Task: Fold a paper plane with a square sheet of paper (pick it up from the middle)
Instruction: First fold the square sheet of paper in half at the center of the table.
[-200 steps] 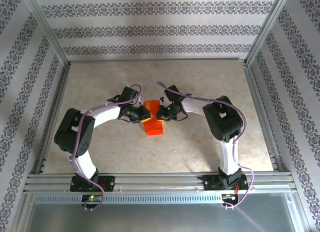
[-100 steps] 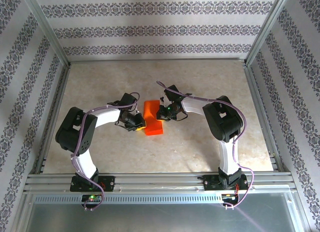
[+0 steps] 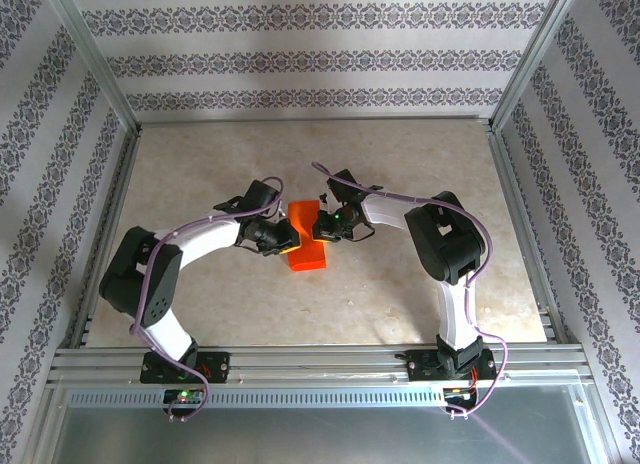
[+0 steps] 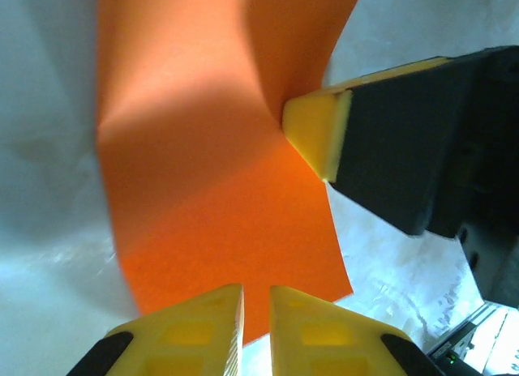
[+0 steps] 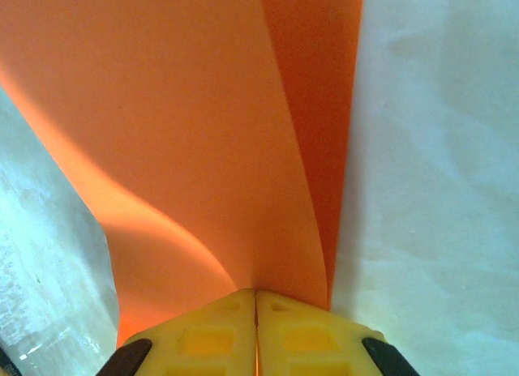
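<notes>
The square sheet of paper (image 3: 309,254) is bright orange-red and lies bent mid-table, one side lifted. My right gripper (image 3: 319,227) is shut on its right edge; in the right wrist view the pads (image 5: 256,299) meet with the sheet (image 5: 203,133) curving up out of them. My left gripper (image 3: 287,244) sits at the sheet's left edge. In the left wrist view its fingertips (image 4: 255,311) stand a narrow gap apart over the near edge of the sheet (image 4: 211,190), nothing visibly between them. The right gripper's finger (image 4: 324,133) touches the sheet's right side there.
The marbled beige table (image 3: 200,164) is fenced by aluminium rails (image 3: 110,224) and patterned walls. Both arms bend inward toward the middle, cables looping over them.
My left gripper pulled back toward the near side, then came in again to the sheet's left edge, its jaws narrowing slightly. The right gripper kept its hold in place.
</notes>
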`<control>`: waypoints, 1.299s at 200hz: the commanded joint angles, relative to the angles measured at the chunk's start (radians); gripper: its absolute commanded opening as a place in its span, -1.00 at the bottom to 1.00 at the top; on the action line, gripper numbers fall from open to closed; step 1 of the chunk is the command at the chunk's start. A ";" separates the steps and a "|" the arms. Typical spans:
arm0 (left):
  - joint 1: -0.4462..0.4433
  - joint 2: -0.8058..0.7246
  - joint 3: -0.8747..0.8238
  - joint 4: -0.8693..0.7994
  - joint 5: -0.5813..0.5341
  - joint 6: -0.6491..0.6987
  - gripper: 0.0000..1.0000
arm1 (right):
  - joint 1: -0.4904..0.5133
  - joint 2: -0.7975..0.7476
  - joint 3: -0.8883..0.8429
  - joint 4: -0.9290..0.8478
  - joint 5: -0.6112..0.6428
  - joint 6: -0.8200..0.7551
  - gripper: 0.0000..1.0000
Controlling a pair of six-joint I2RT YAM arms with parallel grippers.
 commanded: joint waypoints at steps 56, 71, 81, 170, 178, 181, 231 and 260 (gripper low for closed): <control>-0.014 0.115 -0.048 -0.004 -0.017 0.051 -0.73 | -0.007 0.108 -0.062 -0.198 0.220 -0.013 -0.82; -0.015 0.098 -0.091 -0.025 -0.031 0.084 -0.74 | -0.007 0.109 -0.064 -0.198 0.221 -0.011 -0.82; -0.010 0.087 -0.113 -0.066 -0.052 0.118 -0.74 | -0.007 0.111 -0.066 -0.198 0.222 -0.010 -0.82; 0.032 -0.123 -0.115 0.128 0.018 -0.030 -0.74 | -0.003 0.119 -0.071 -0.195 0.224 -0.006 -0.82; 0.031 -0.104 -0.109 0.155 0.025 -0.049 -0.74 | -0.002 0.121 -0.070 -0.194 0.224 -0.004 -0.82; 0.029 -0.097 -0.106 0.160 0.026 -0.053 -0.74 | -0.002 0.120 -0.070 -0.194 0.224 -0.004 -0.82; 0.002 0.051 -0.067 0.123 0.037 -0.039 -0.74 | -0.002 0.127 -0.067 -0.192 0.223 0.001 -0.82; 0.001 0.068 -0.097 0.086 0.022 -0.017 -0.75 | -0.001 0.130 -0.069 -0.192 0.223 -0.001 -0.82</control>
